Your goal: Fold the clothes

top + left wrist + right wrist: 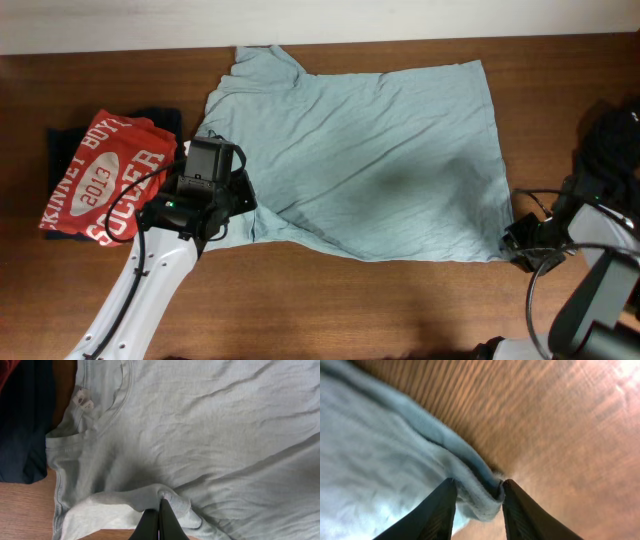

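A light blue t-shirt [370,150] lies spread flat on the wooden table, collar at the left, hem at the right. My left gripper [228,203] is at the shirt's lower left sleeve; in the left wrist view its fingers [160,503] are shut on a raised fold of the shirt [200,425]. My right gripper [512,240] is at the shirt's lower right hem corner. In the right wrist view its fingers [477,487] stand apart on either side of the hem edge [395,455], which lies between them.
A folded red printed shirt [100,180] lies on a dark navy garment [62,140] at the left, also seen in the left wrist view [22,420]. A black bundle [615,135] sits at the right edge. Bare wood [350,310] runs along the front.
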{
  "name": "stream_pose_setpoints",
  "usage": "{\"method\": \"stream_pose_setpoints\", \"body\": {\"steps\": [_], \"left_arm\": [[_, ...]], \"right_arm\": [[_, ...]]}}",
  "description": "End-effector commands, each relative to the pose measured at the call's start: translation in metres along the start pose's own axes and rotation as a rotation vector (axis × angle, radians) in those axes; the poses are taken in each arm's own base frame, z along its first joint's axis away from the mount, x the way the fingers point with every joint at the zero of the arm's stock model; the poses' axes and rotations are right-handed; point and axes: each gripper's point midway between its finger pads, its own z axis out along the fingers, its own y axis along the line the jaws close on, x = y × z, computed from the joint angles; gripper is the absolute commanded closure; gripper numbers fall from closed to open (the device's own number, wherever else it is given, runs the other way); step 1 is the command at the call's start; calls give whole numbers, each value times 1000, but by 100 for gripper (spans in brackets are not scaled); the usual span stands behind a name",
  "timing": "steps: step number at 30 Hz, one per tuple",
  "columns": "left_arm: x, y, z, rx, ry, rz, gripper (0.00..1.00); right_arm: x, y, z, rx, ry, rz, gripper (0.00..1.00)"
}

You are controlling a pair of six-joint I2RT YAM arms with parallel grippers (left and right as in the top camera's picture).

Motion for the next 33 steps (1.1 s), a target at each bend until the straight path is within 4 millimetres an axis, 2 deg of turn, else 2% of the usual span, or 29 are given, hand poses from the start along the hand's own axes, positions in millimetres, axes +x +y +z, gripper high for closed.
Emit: {"method": "stream_pose_setpoints", "body": {"steps": [1,8,11,13,14,15,16,18,21,25,28,33], "left_arm": [[-7,2,-3,-12,-16,13,99],[-7,3,-4,-14,-17,18,99],[-7,3,-4,-15,-17,21,100],[-7,3,-4,-14,-17,21,99],[-7,3,-4,-14,-17,21,99],[-7,3,-4,-14,-17,21,100],[-8,3,-4,-13,-18,20,100],[-8,3,-4,-14,-18,20,100],[-9,2,-4,-12,-22,20,99],[-8,2,-4,-11,-20,20,100],[-8,2,-4,-12,-20,20,100],[-8,2,-4,-12,-20,20,100]], "right_arm": [[-4,5,-28,-39,-79,-17,66],[-12,7,-69,-58,-214,-54,67],[-13,8,-74,-67,-230,-56,73],[-13,8,-74,-68,-231,-56,72],[-13,8,-73,-66,-227,-56,67],[-10,7,-73,-63,-218,-55,53],[-9,6,-71,-60,-208,-54,43],[-6,4,-67,-47,-188,-51,38],[-2,0,-54,-27,-152,-37,37],[-1,-12,-26,31,-108,-21,34],[6,-14,-5,34,-44,-7,36],[2,-14,10,43,-24,-5,38]]}}
